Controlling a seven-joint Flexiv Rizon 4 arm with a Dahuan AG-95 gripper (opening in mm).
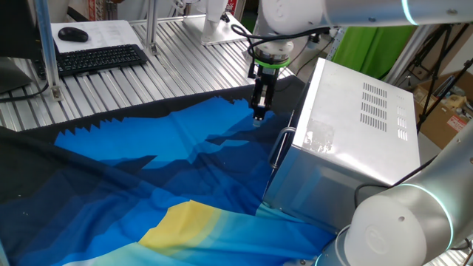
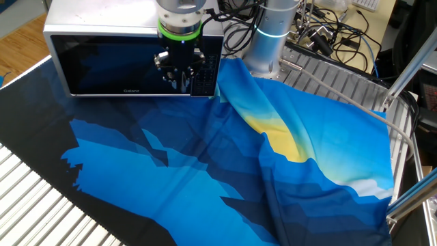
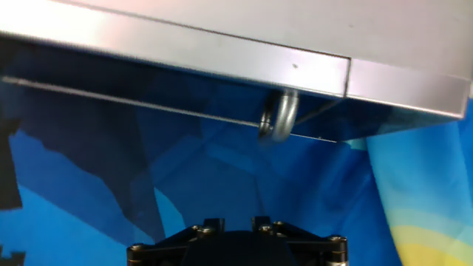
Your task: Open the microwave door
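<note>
Black and slim, the arm's two-finger gripper (image 1: 259, 112) hangs pointing down just in front of the microwave door (image 2: 119, 65). Its jaws hold nothing; whether they stand narrow or wide cannot be told. A green ring (image 1: 270, 63) bands the wrist above them. The door is a flat panel with a dark glass window and is shut flush against the oven. Its slim silver bar handle (image 1: 278, 147) runs vertically near the control side; the hand view shows the curved end (image 3: 278, 118) of it under the silver edge. The large boxy brushed-silver microwave (image 1: 355, 125), vent slots on its casing, sits on a blue and yellow cloth (image 2: 205, 178) spread over the ribbed metal worktop (image 1: 185, 66).
</note>
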